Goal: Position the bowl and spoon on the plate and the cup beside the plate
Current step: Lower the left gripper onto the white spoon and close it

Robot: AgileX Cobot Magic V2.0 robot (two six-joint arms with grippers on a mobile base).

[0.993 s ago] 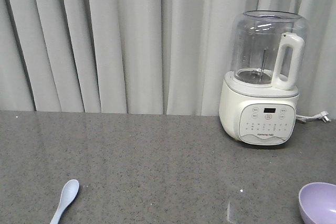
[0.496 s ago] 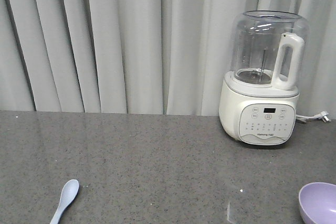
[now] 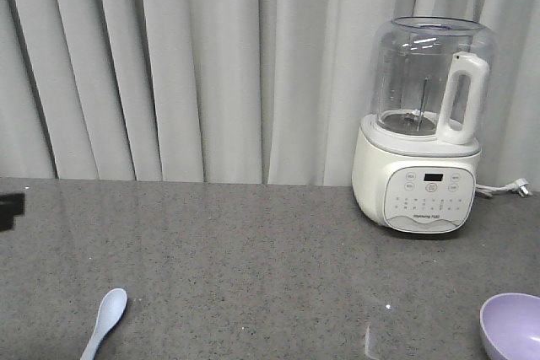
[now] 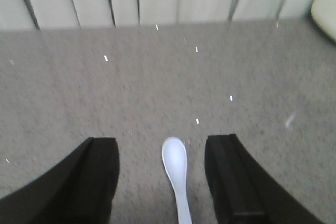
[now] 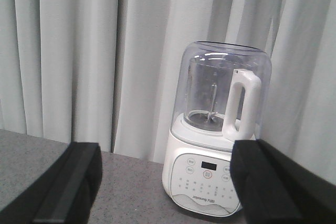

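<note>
Curtains [image 3: 211, 65] of pale grey cloth hang in deep vertical folds behind everything you see. Below them runs the bench [image 3: 253, 259], a flat grey slab with fine speckles and a faint sheen. At its back right stands a blender [image 3: 422, 149]: a rounded white plastic base with a button panel, a clear domed jug on top and a white handle at the side.

Your right gripper [image 5: 165, 150] has its two black fingers [image 5: 73, 182] spread wide, with nothing between them. From the right wrist view they frame the blender, which sits well ahead of them.

The bowl [image 3: 513, 325] is in the bench's front right corner, open side up, cut by the edge of the front view. It is lavender, round, smooth and matte.

Your left gripper [image 4: 160, 148] is also released, its blocky black fingers [image 4: 94, 177] held far apart. The spoon [image 4: 176, 171] lies flat on the bench between them, touching neither and a little nearer the one on the picture's right. Its rounded scoop points away from the wrist and its handle runs back towards it. It is pale blue-white, glossy plastic. In the front view it lies at the front left, well apart from the bowl.
</note>
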